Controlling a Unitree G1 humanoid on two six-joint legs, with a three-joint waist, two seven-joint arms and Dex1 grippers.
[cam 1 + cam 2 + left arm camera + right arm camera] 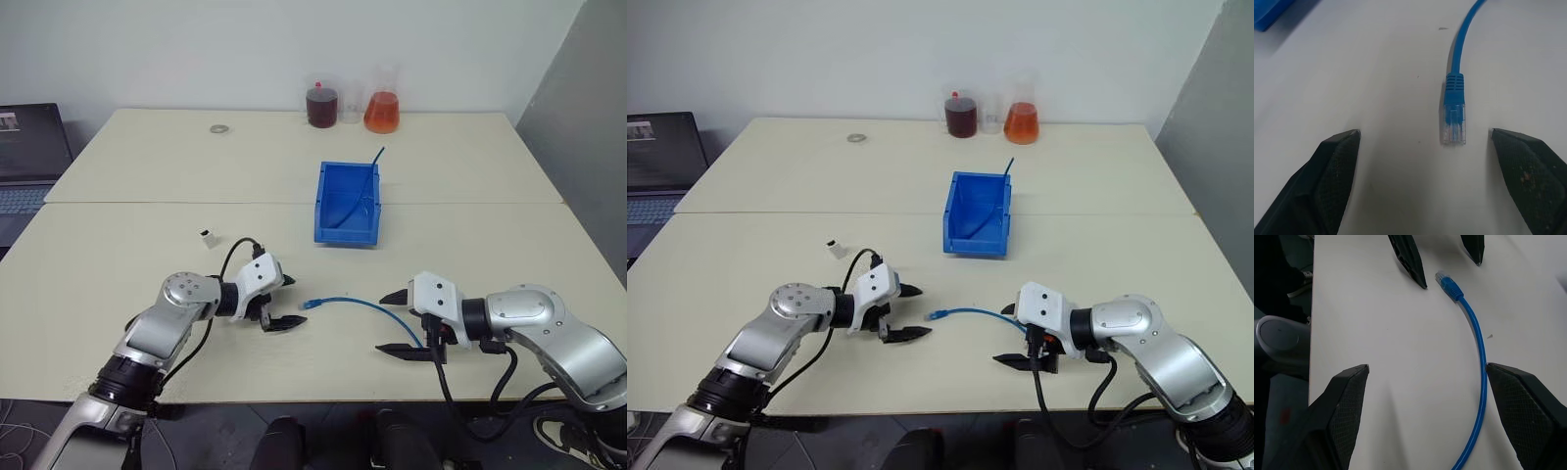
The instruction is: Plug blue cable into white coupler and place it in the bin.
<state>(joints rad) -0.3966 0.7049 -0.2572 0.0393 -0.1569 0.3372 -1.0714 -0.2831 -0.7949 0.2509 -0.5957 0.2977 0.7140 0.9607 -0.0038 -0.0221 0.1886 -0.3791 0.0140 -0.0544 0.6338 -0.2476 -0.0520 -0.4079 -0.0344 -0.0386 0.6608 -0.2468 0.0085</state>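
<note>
Blue cable (pixel 364 305): flat near the desk's front edge, clear plug (pixel 1453 126) pointing at the left gripper (pixel 282 302), jaws wide, nearer the plug. Right gripper (pixel 399 322): wide, empty, straddling the cord's other stretch. White coupler (pixel 208 237) lies apart.

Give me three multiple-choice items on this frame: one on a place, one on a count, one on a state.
1. Where does the white coupler sit?
A. inside the bin
B. on the table, apart from both grippers
C. between the right gripper's fingers

2. How many flasks of coloured liquid stand at the table's far edge?
A. two
B. four
C. none

3. What state is the left gripper in?
A. shut on the plug
B. open, near the blue cable's plug
C. shut, empty

Key: B, it lies alone on the bare table. A, one dark red flask, one orange flask. B, fingers spread either side of the plug.
</note>
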